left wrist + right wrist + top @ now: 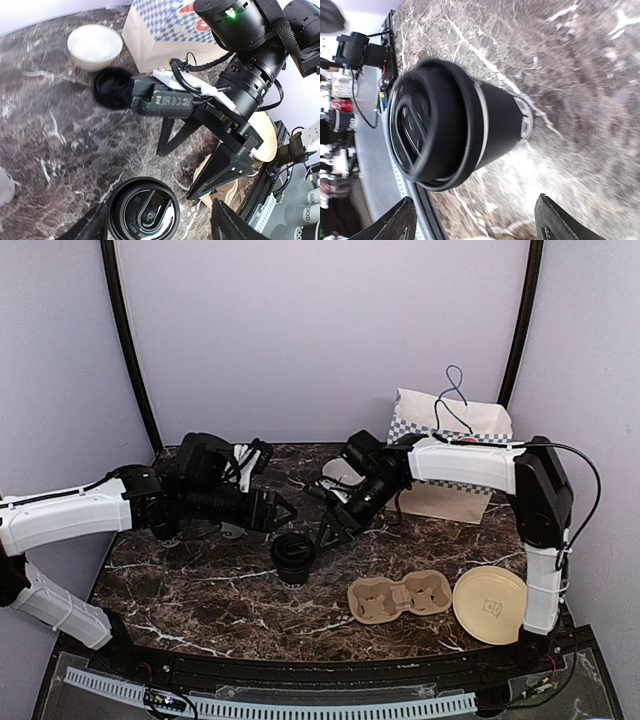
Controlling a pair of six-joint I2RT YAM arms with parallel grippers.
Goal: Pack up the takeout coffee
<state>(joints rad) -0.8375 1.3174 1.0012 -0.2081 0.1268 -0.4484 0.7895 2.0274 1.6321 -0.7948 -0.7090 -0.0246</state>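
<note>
**Lidded cup stands free between two open sets of fingers**

A lidded black cup stands upright on the marble table, near the middle. The left fingers hang apart above it, one on each side and not touching it. The right fingers are also apart, with the cup's side in front of them and nothing clamped. The right arm's wrist crosses in front of a second black cup, partly hiding it. That cup sits just beside a white bowl. A checkered paper bag stands at the back right. A cardboard carrier and a tan disc lie to the right of the cup.
</note>
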